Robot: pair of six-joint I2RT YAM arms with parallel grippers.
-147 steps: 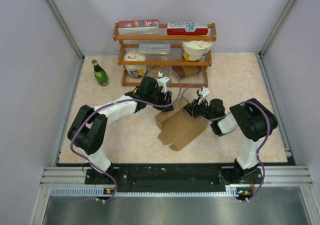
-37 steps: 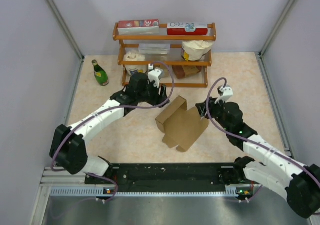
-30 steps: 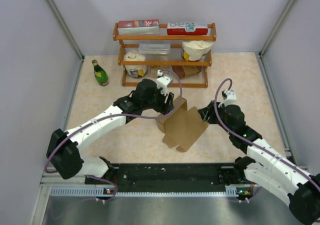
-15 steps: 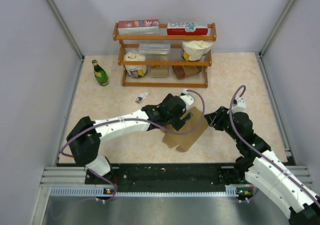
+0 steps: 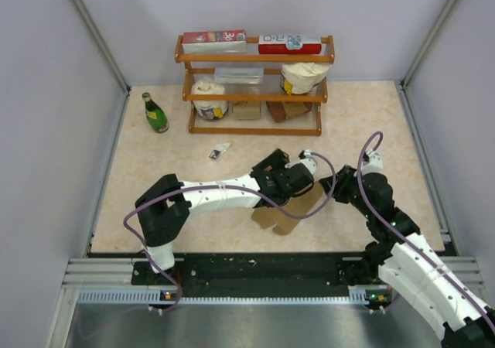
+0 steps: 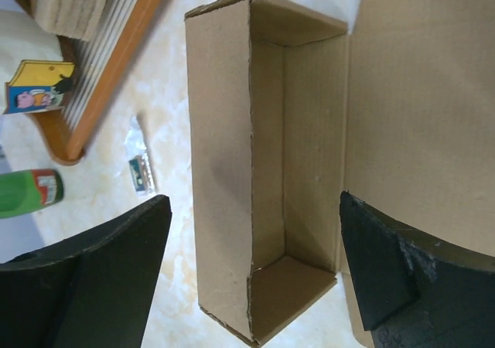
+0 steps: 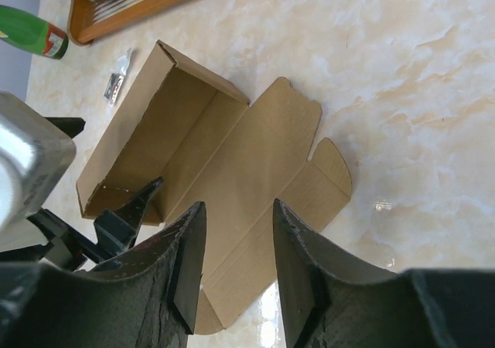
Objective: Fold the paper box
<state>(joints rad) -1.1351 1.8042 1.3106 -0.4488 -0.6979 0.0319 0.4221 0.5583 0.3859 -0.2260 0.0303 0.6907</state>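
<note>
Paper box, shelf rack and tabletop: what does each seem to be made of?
Paper box: plain brown corrugated cardboard, matte; faint fluting lines and raw cut edges show.
Shelf rack: apparently wood with an orange-brown varnish, slightly shiny.
Tabletop: beige marble-patterned surface, glossy, with a light reflection; stone or laminate, cannot tell.

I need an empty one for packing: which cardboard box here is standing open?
The plain brown box on the table, lid flap laid flat; the two printed cartons on the rack's top shelf look closed.
</note>
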